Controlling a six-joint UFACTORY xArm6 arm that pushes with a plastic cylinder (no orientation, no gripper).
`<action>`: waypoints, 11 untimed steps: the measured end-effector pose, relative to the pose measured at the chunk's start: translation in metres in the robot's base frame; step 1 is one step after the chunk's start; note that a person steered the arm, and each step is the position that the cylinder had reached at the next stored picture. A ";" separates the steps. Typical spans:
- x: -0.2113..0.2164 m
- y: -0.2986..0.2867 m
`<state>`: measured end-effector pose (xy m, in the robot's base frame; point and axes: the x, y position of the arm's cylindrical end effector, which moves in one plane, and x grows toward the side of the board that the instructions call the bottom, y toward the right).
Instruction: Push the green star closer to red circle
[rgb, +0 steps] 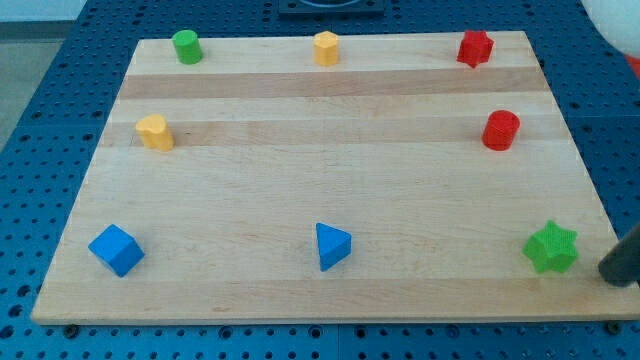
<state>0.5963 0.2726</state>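
My tip (612, 272) sits low at the view's right edge, right on the lip of the bench (330, 200), and only a short dark stub of the gripper shows before the frame cuts it off. The fingers on this arm show just their bare end, so nothing is gripped. Just to its left, near but with a sliver of wood between them, stands the green star (551, 247), down in the bench's bottom right corner.

Up the right side from the star, well apart from it, is the red circle (501, 130), an upright little cylinder. Higher still, at the top right corner, a red star (475, 48).

Sweeping across the view's top edge: a yellow block (326, 48), looks hexagonal, sits at top centre, and a green cylinder (186, 46) at top left. Below that, on the left side, another yellow block (154, 132), rounded in outline, exact shape hard to call.

Along the view's bottom, a blue triangle (332, 245) stands at centre, well left of the green star, and a blue cube (116, 250) holds the bottom left corner, turned corner-on. The bench itself is pale striped wood, lying on a blue perforated surface (40, 150) that shows all around it.
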 end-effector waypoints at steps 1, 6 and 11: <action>0.001 -0.022; -0.066 -0.090; -0.097 -0.121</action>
